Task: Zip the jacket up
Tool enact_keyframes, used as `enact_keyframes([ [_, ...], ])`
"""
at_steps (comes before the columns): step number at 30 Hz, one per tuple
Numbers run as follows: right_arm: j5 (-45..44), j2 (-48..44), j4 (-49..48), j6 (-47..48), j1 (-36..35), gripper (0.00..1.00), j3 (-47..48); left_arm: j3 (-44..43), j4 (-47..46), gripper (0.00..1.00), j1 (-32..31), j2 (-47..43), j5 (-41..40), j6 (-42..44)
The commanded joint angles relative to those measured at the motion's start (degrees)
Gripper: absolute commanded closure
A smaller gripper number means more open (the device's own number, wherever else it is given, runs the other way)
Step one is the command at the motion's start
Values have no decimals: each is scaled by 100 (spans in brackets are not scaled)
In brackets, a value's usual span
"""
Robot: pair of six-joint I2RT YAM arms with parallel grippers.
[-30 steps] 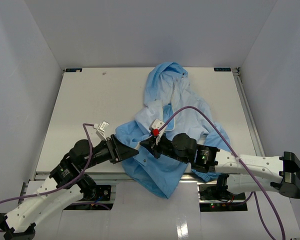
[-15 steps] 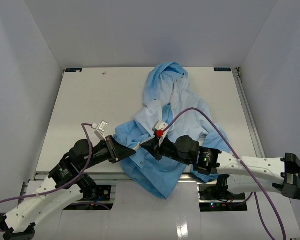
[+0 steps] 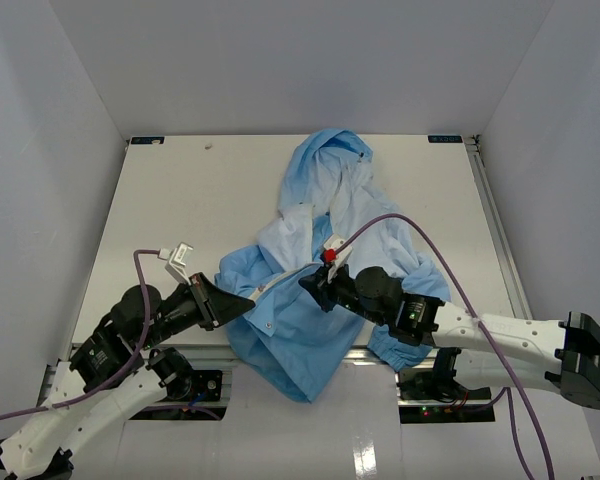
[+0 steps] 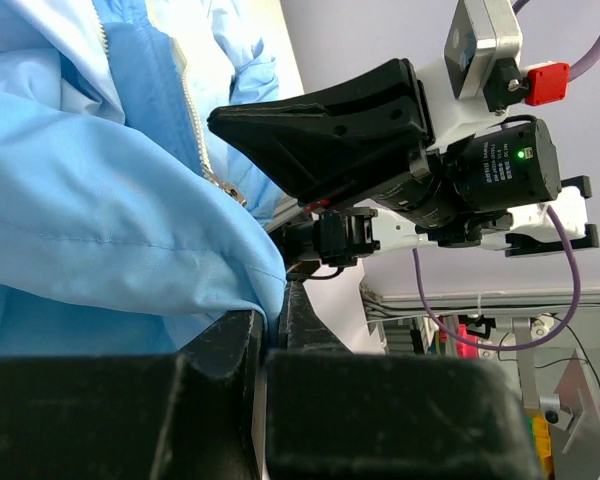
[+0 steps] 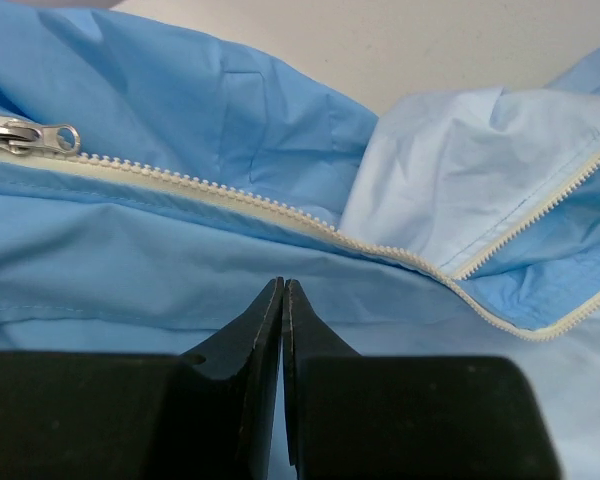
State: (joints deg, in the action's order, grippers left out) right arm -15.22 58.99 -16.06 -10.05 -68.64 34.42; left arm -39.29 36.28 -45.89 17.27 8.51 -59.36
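Note:
The light blue jacket point(image 3: 325, 195) lies crumpled mid-table, hood at the far end and hem hanging over the near edge. My left gripper point(image 3: 248, 297) is shut on a fold of the jacket's lower edge point(image 4: 130, 230), with fabric pinched between its jaws point(image 4: 276, 318). The right gripper point(image 3: 307, 284) is shut, its tips point(image 5: 282, 285) hovering above blue fabric with nothing seen between them. A pale zipper strip point(image 5: 210, 195) crosses just beyond them, with the metal slider point(image 5: 25, 135) at its left end. The left wrist view shows more zipper teeth point(image 4: 193, 110) beside the right gripper point(image 4: 220, 120).
The white table point(image 3: 180, 200) is enclosed by pale walls on three sides. A metal rail point(image 3: 495, 220) runs along its right edge. A purple cable point(image 3: 420, 235) arcs over the jacket from the right wrist.
My left gripper closed on the jacket's edge and drew back to the left, dragging the lower jacket with it. The right gripper shifted slightly right and stayed shut.

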Motion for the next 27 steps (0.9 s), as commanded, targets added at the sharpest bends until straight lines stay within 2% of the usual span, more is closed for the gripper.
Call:
enact_keyframes([
  [1,179,104,-216,205,78,92,-21,-98,-32,100,-7,24,29,47],
  [4,764,145,-119,445,70,91,173,-58,-113,100,1,61,89,113],
  [6,1040,64,-64,474,70,80,270,-31,-249,100,1,157,279,140],
  [8,1263,-159,-184,469,70,65,298,-55,-384,100,-8,324,400,151],
  [11,1657,-335,-92,499,70,55,419,-132,-500,100,-2,420,245,4],
  [12,2001,-332,133,528,57,47,548,-151,-573,100,-8,395,17,-145],
  [13,2103,-323,328,545,18,29,626,-155,-685,100,-8,356,-122,-249],
  [14,2151,-323,460,563,-31,16,668,-158,-793,100,-8,322,-251,-320],
  [20,1572,-574,131,663,-515,6,346,-369,-1209,100,-8,669,-701,-312],
  [22,1203,-471,36,798,-924,6,363,-276,-1465,100,-8,825,-685,-372],
  [23,826,-329,-26,876,-1063,9,415,-236,-1670,100,-8,859,-633,-396],
  [25,354,-82,-174,959,-1417,10,473,-160,-1827,100,-8,934,-616,-434],
  [27,-51,149,-349,1106,-1560,10,498,-130,-1880,100,1,970,-644,-465],
])
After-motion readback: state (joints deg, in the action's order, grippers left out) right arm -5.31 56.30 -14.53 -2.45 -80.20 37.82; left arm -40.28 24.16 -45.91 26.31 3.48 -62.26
